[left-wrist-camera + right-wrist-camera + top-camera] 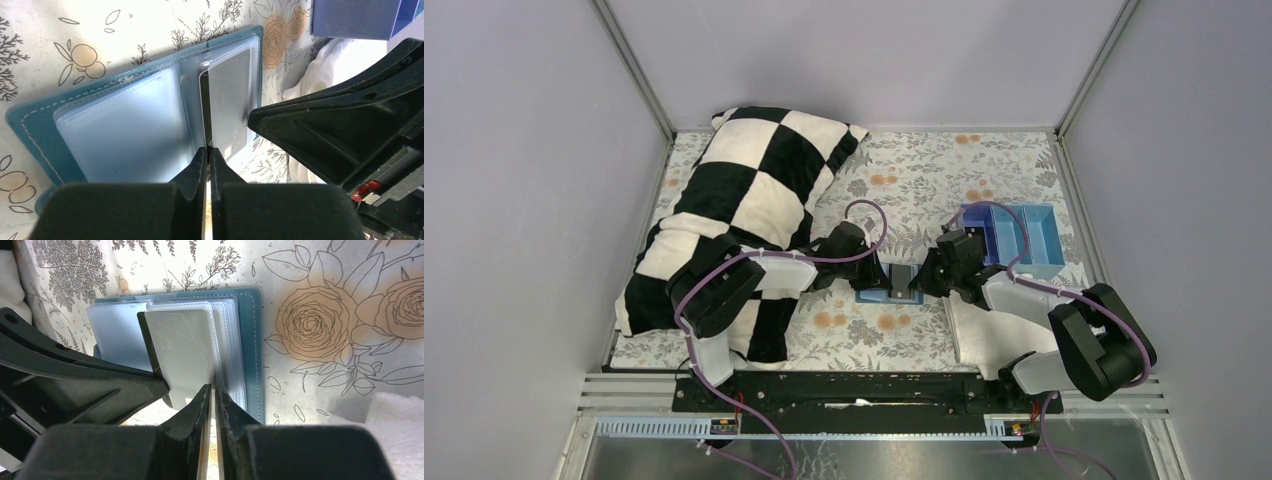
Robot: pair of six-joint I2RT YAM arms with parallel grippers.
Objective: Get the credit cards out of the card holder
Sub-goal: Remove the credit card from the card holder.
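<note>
A teal card holder (891, 287) lies open on the floral cloth between my two grippers. It shows in the left wrist view (35, 130) with clear sleeves (125, 130), and in the right wrist view (252, 340). A pale grey credit card (182, 350) sits mostly inside a clear sleeve, also in the left wrist view (229, 100). My left gripper (209, 151) is shut on the card's dark edge. My right gripper (213, 388) is closing on the card's opposite edge. Both show in the top view, left (872, 272) and right (927, 277).
A blue open box (1022, 238) stands just behind my right gripper, also in the left wrist view (350, 17). A black-and-white checkered pillow (744, 195) fills the left side. A white cloth (979, 335) lies under my right arm.
</note>
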